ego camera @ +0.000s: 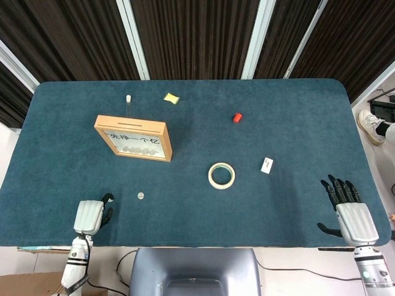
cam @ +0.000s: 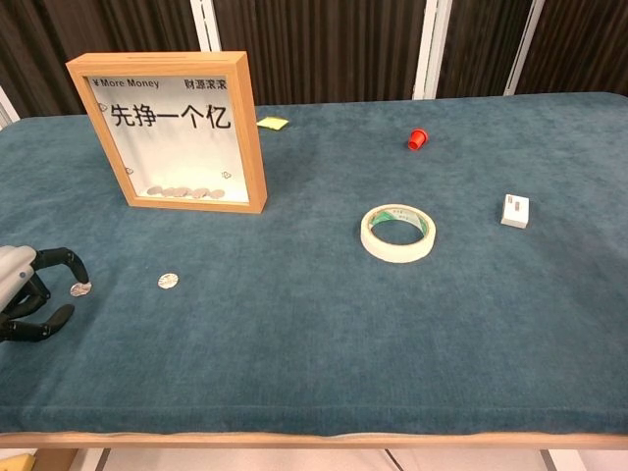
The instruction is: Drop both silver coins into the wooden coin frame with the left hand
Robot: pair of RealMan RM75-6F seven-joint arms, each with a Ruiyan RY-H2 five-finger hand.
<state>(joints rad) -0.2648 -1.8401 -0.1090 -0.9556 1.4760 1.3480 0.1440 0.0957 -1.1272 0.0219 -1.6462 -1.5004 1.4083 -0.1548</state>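
The wooden coin frame (ego camera: 133, 137) (cam: 177, 132) stands upright at the left rear, with several coins lying in its bottom. One silver coin (cam: 80, 288) lies on the cloth at the near left. My left hand (ego camera: 92, 216) (cam: 29, 294) arches over it, with a fingertip (cam: 77, 267) at the coin's edge and the thumb held apart below. In the head view those fingers partly hide this coin. The second silver coin (ego camera: 141, 196) (cam: 168, 281) lies free just to its right. My right hand (ego camera: 349, 213) hovers above the near right edge, fingers spread, holding nothing.
A roll of tape (ego camera: 221, 176) (cam: 398, 233) lies mid-table. A small white block (ego camera: 266, 164) (cam: 514, 210) sits to its right. A red cap (ego camera: 237, 117) (cam: 418, 139), a yellow scrap (ego camera: 171, 97) and a thin white stick (ego camera: 128, 100) lie toward the back.
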